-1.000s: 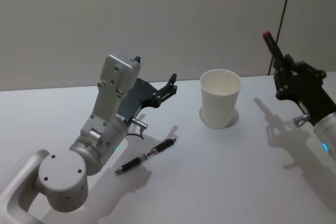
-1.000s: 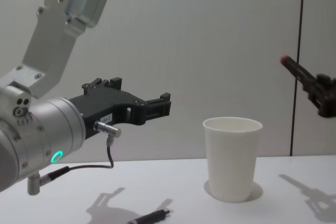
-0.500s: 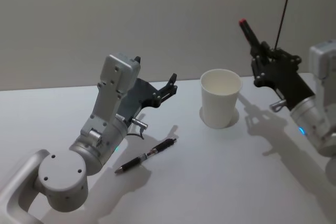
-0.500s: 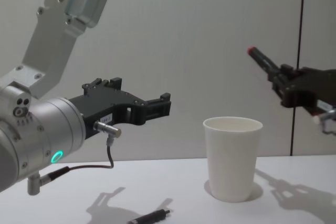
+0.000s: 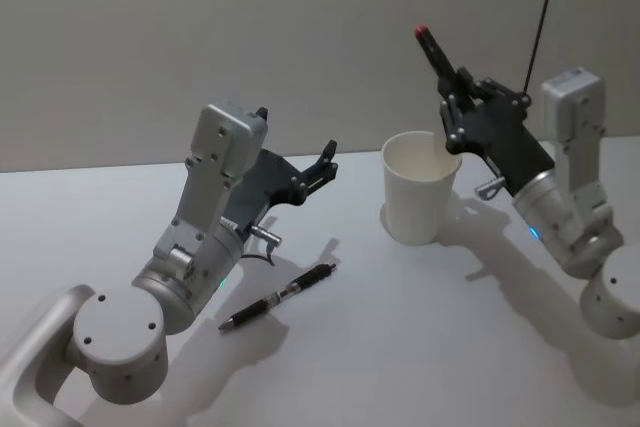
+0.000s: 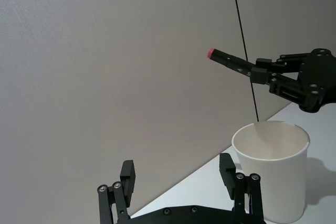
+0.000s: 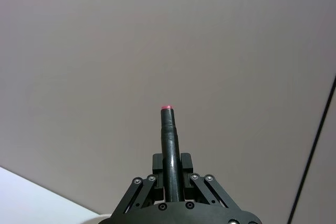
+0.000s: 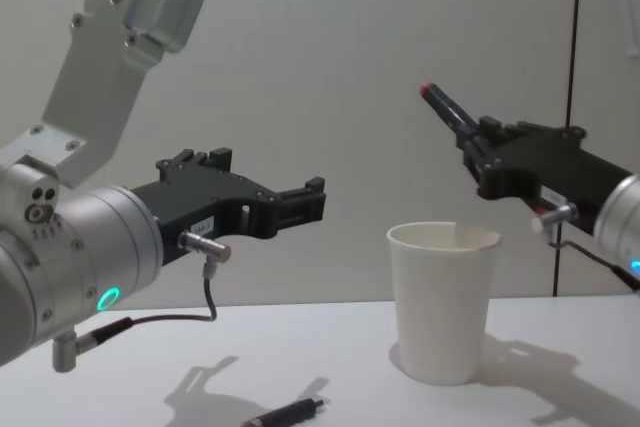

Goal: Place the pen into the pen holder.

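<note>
Head view puts the pen holder (image 5: 420, 192) at about 1 o'clock from table centre, standing upright on the white table (image 5: 420, 367). My right gripper (image 5: 456, 95) hangs above its rim at roughly 2 o'clock, pinched narrow on the red-capped pen (image 5: 436, 53). The cap tilts up toward 11 o'clock, and the pen's other end is hidden behind the fingers. I judge the pen light and stiff, with a smooth barrel that could swivel in the pads, so this hold near the pen's middle suits a drop only once the hidden end points down. The paper cup looks light and easy to tip. Since it is shorter than a pen, the pen will lean on the rim, so I want to let it go gently at the middle of the mouth. A spare black pen (image 5: 280, 297) lies flat at 7 o'clock of the cup, well apart. My left gripper (image 6: 177, 169) hovers at 9 o'clock of the cup, spread wide and empty, not touching it. I see nothing between the held pen and the cup's mouth.
</note>
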Available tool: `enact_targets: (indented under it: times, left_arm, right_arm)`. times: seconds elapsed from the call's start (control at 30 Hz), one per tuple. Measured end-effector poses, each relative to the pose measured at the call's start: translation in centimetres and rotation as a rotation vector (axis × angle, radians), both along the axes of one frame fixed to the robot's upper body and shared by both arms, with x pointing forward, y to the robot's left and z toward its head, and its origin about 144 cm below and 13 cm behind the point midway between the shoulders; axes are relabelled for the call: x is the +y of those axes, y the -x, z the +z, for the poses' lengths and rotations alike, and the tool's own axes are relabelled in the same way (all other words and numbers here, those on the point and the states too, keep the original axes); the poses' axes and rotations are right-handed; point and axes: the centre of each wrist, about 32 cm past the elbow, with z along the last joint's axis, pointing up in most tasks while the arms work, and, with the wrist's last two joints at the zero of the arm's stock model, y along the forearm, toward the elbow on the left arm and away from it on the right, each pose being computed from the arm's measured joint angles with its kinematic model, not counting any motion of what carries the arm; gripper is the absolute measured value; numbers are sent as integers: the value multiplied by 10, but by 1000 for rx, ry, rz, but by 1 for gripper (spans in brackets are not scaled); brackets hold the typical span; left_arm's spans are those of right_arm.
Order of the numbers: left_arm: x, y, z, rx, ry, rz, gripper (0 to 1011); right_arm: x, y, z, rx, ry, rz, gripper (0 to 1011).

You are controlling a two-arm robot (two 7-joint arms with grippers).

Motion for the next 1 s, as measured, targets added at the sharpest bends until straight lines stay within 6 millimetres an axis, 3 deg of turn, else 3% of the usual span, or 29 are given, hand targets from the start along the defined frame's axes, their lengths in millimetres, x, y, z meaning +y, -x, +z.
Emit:
enact_targets:
  times: [1.0]
  left_arm:
    - [0, 0, 0, 0, 0, 0, 1001]
  right_arm:
    - [34, -31, -19, -94, 26, 82, 187]
